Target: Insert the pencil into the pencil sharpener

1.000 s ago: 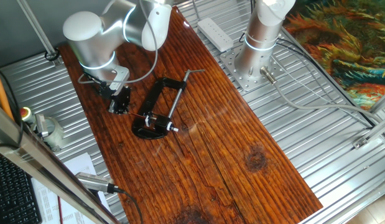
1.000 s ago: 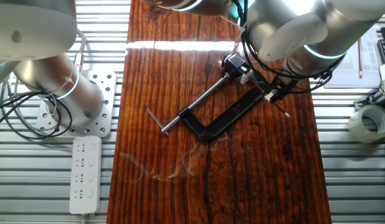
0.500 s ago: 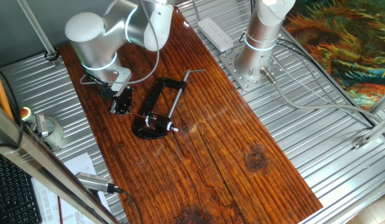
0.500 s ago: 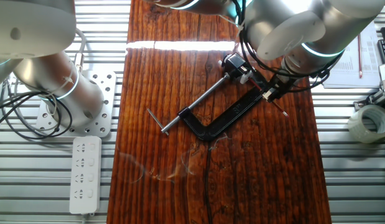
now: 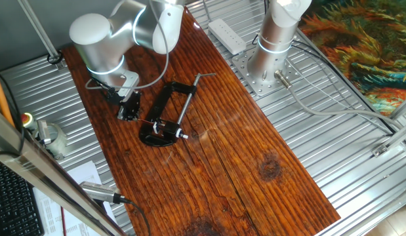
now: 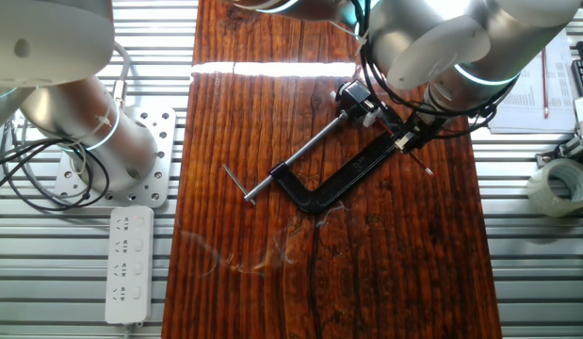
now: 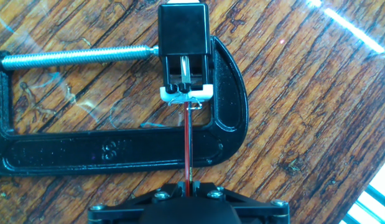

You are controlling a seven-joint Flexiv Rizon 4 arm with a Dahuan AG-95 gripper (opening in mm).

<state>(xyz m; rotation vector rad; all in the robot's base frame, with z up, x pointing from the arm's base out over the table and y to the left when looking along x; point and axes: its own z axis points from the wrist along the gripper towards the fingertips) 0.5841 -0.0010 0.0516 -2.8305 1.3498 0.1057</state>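
A black two-finger tool pinches a thin dark-red pencil, its tip at the mouth of a small black pencil sharpener held in a black C-clamp on the wooden counter.

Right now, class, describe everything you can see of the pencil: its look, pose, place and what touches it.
The pencil is a very thin, straight dark-red stick. In the hand view it runs from the gripper, which holds it around the middle, across the black C-clamp to the pencil sharpener. Its front end meets the sharpener's white mouth; how far it enters cannot be seen.
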